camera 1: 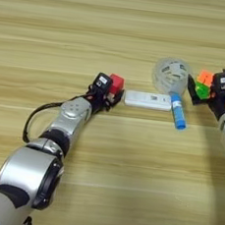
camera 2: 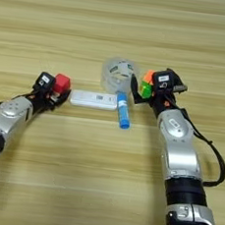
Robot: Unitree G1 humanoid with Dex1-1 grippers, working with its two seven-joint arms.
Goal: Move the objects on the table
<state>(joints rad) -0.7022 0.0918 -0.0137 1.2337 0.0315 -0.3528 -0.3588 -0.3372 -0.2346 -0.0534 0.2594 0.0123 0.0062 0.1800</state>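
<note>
This looks like a robot test bench in a lab rather than a home. The light wood-grain surface [camera 1: 119,31] fills the whole view (no walls or furniture show), and on it lie only small practice items: a red cube [camera 1: 117,82], a white bar [camera 1: 148,100], a blue tube [camera 1: 178,112], a clear tape roll, a puzzle cube [camera 2: 147,84].
</note>
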